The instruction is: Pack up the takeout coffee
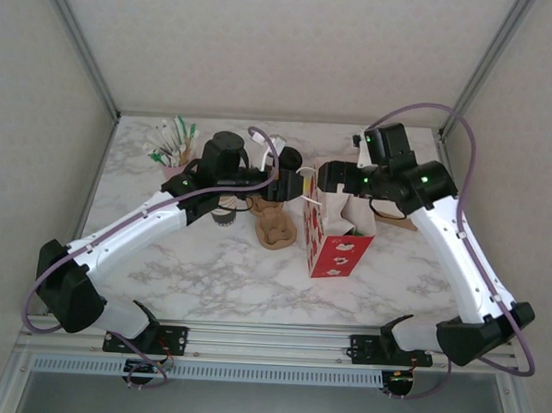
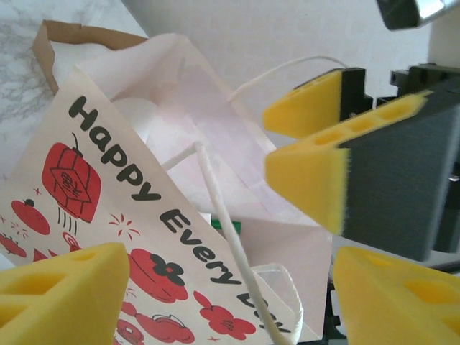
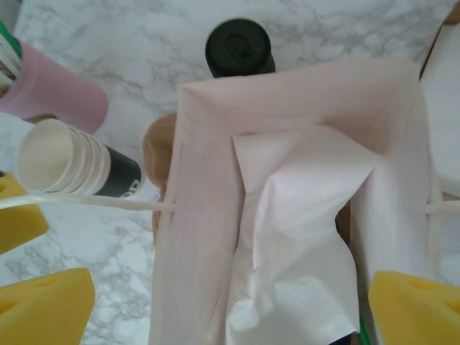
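A white paper bag (image 1: 335, 242) with red prints and "Happy Every Day" on it stands open at mid-table. The takeout coffee is hidden. From above, crumpled white paper (image 3: 302, 237) lies inside the bag (image 3: 208, 215). A dark edge (image 3: 343, 338) peeks from under it, and I cannot tell what it is. My right gripper (image 3: 230, 316) hangs open over the bag's mouth (image 1: 326, 177). My left gripper (image 2: 230, 309) is open at the bag's left rim (image 1: 291, 184), and a white string handle (image 2: 230, 237) runs loose between its yellow pads.
A stack of nested cups (image 3: 72, 162) and a brown cup carrier (image 1: 275, 227) sit left of the bag. A black stack of lids (image 3: 239, 47) and a pink holder with straws (image 1: 173, 146) stand farther back. The right gripper's yellow fingers (image 2: 309, 172) hang close to the left one.
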